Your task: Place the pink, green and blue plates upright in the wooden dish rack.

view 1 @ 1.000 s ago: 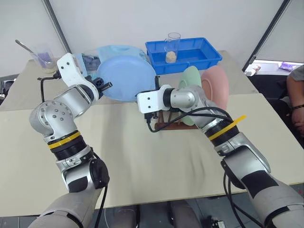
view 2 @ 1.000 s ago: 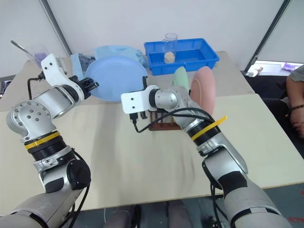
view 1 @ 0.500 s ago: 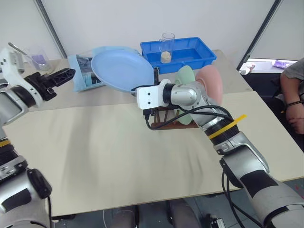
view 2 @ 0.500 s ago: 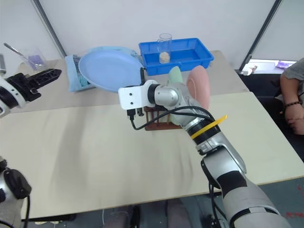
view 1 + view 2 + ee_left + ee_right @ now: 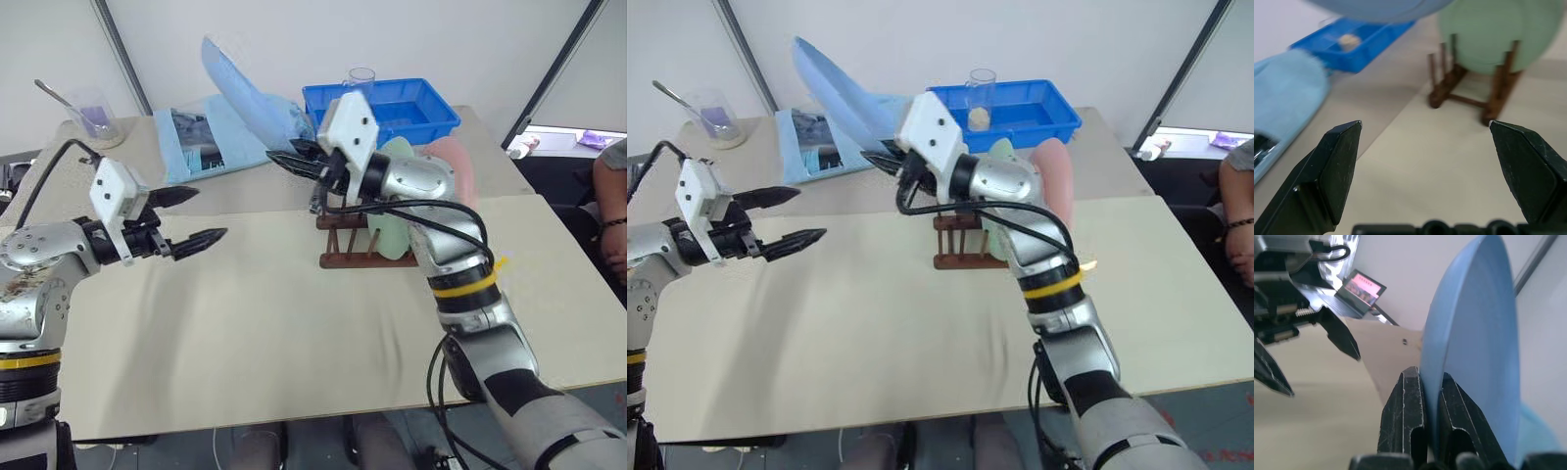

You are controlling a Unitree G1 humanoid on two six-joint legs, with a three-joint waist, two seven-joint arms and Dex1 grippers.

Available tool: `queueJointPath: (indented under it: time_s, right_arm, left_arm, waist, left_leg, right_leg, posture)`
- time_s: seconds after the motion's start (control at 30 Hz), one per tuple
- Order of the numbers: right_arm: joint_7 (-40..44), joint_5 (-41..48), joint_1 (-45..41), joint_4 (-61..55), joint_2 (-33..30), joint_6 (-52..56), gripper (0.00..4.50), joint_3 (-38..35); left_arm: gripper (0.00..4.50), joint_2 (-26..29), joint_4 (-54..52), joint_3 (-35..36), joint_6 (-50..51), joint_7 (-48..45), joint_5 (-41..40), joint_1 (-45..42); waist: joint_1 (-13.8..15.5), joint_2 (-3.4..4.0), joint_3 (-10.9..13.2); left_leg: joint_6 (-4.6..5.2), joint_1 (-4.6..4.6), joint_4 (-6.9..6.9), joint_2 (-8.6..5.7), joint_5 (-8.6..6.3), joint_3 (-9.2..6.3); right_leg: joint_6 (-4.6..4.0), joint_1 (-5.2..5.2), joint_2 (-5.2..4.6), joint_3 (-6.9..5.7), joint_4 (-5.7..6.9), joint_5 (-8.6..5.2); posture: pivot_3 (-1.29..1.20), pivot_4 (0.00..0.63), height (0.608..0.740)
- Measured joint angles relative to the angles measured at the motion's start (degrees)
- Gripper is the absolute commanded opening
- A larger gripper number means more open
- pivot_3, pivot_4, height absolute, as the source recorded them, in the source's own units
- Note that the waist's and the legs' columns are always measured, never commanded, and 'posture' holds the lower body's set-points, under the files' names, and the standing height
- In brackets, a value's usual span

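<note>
your right hand (image 5: 1422, 382) is pinched shut on the rim of the blue plate (image 5: 240, 93), and that edge grip is what lets the plate stand tilted up in the air above and behind the rack (image 5: 358, 240) instead of lying flat; held like this it is already close to the upright pose a slot needs. your left hand (image 5: 186, 217) has its fingers spread wide with nothing between them, hanging over the bare worktop (image 5: 274, 333) well apart from the rack, so it leaves the right arm room and, as i judge it, has no part in carrying the plate now. the rack sits near the middle of the worktop, just in front of the blue tray (image 5: 411, 108), and it already carries the green plate (image 5: 1493, 34) and the pink plate (image 5: 453, 171) on edge between its pegs, the pink one at the end furthest from your left hand. the pegs nearest your left hand look free, which is likely where the blue plate belongs. watch that its lower rim drops between two pegs and does not knock the green plate beside it.
</note>
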Motion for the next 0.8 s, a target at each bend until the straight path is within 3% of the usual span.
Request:
queueJointPath:
  time_s: [0.2,0.37,0.8]
  right_arm:
    - [-5.78,11.61,3.90,-13.47,-2.88,18.35,0.00,-8.52]
    - [-17.44,21.32,8.18,-22.17,1.17,31.58,0.00,-16.47]
    - [-35.62,32.41,13.50,-28.34,6.43,42.52,0.00,-19.88]
  left_arm:
    - [4.48,-1.09,-0.14,-0.93,0.21,-2.08,-1.48,-1.66]
    - [4.48,-1.75,-1.60,-1.53,1.71,-4.21,-3.70,-1.79]
    - [4.48,-1.61,-2.13,-5.97,-1.30,-9.61,-1.89,-3.20]
  waist:
    - [-0.02,0.00,0.00]
    - [-0.13,0.00,0.00]
    - [-0.09,0.00,0.00]
  left_leg:
    - [0.05,0.10,0.09,0.03,0.03,0.08]
    - [0.12,0.25,0.10,0.24,0.08,0.24]
    - [0.25,0.27,0.16,0.58,0.18,0.98]
  right_leg:
    - [-0.01,0.03,0.02,-0.13,-0.02,0.00]
    - [-0.15,0.11,0.14,-0.12,0.02,0.08]
    - [-0.22,0.16,0.42,-0.09,-0.05,0.13]
  posture:
    - [0.00,0.150,0.740]
    - [0.00,0.150,0.740]
    - [0.00,0.150,0.740]
